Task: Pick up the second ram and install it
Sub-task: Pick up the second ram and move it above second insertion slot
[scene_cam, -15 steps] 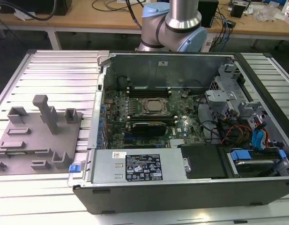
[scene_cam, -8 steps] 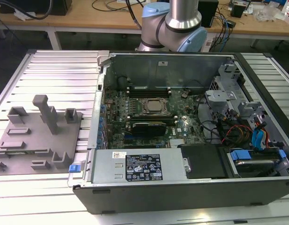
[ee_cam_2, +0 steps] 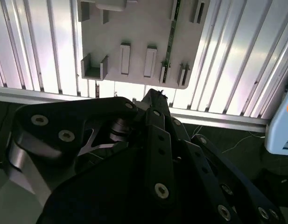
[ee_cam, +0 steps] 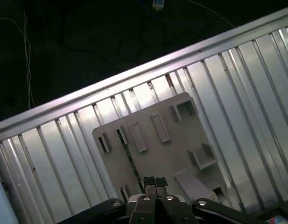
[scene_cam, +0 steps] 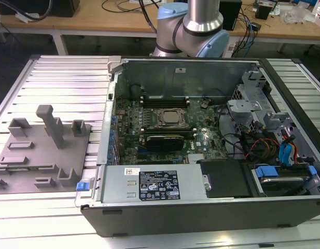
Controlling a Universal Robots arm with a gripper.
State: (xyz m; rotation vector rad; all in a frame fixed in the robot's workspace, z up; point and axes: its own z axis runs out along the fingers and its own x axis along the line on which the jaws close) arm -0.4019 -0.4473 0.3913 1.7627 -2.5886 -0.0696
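The end effector (ee_cam: 155, 181) hangs above the grey holder tray (ee_cam: 148, 116) with its two dark fingertips pressed together and nothing held between them. It also appears in the second wrist view (ee_cam_2: 155, 94), pointing down at the tray's edge. The second ram (ee_cam: 127, 156) stands on edge in one of the tray's narrow slots, a thin green strip running along the tray, and is clear of the fingertips. The tray lies on the ribbed metal tabletop (scene_cam: 66, 83), on the exterior view's left. Just beside it sits the open computer case (scene_cam: 149, 218), with the motherboard (scene_cam: 165, 124) exposed inside.
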